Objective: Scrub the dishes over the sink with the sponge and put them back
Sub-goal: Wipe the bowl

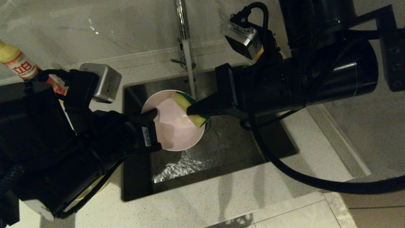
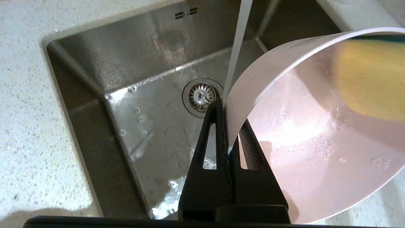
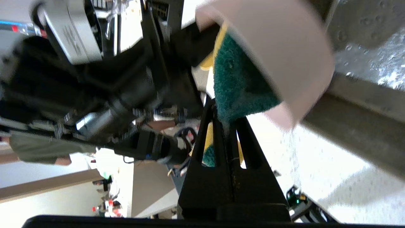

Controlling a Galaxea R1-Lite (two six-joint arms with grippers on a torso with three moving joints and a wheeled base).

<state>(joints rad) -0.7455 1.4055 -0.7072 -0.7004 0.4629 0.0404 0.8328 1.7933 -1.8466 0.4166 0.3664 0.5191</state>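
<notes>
A pale pink bowl (image 1: 177,126) hangs tilted over the steel sink (image 1: 234,148), its opening turned up and toward my right arm. My left gripper (image 1: 154,113) is shut on the bowl's rim (image 2: 232,126), one finger inside and one outside. My right gripper (image 1: 189,110) is shut on the yellow sponge (image 1: 190,108) with its green scouring face (image 3: 240,85). The sponge lies across the bowl's far rim and presses into its inside (image 2: 370,76). Water beads on the bowl's inner wall. A yellow dish is partly in view on the counter beneath my left arm.
A thin stream of water (image 1: 190,69) runs from the tap (image 1: 182,19) into the sink just behind the bowl. The drain strainer (image 2: 200,96) sits in the wet basin floor. A yellow-capped bottle (image 1: 19,65) stands at the back left on the speckled counter (image 1: 221,196).
</notes>
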